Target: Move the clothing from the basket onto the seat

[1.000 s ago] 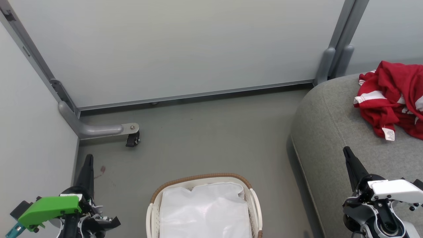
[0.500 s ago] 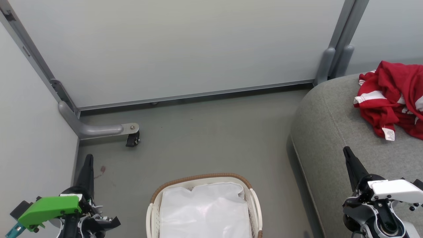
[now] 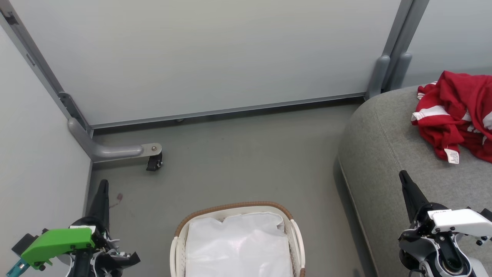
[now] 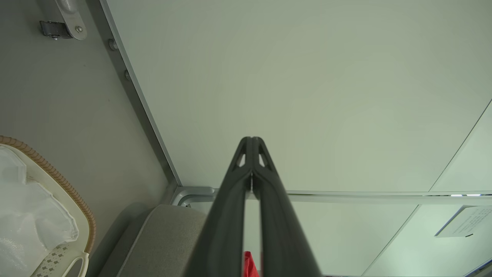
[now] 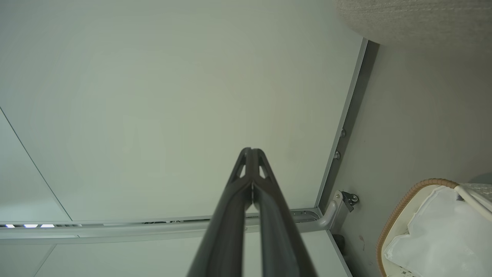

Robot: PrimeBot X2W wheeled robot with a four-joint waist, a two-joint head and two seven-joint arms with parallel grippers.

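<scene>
No legible text. White tag (image 3: 452,156) on clothing (image 3: 457,111) printed (too small to read); wall notice (image 4: 467,225) blurred.

Counted one small oval white perforated plastic basket (image 3: 230,206) with a tan woven rim, holding one white fabric liner (image 3: 238,246). Counted one heap of red clothing (image 3: 457,111) with white stripes, bearing one white tag (image 3: 452,156); could not tell the number of garments within the heap. Found one large grey fabric-upholstered seat (image 3: 384,154). Noted two tools with long dark fingers: one left tool (image 3: 103,184) under one green cover (image 3: 57,242), one right tool (image 3: 403,177) under one white cover (image 3: 461,221). Spotted one black castor wheel (image 3: 153,163) on one curved grey metal foot (image 3: 111,152). Tallied three pale wall panels (image 3: 211,57) in the head view.
</scene>
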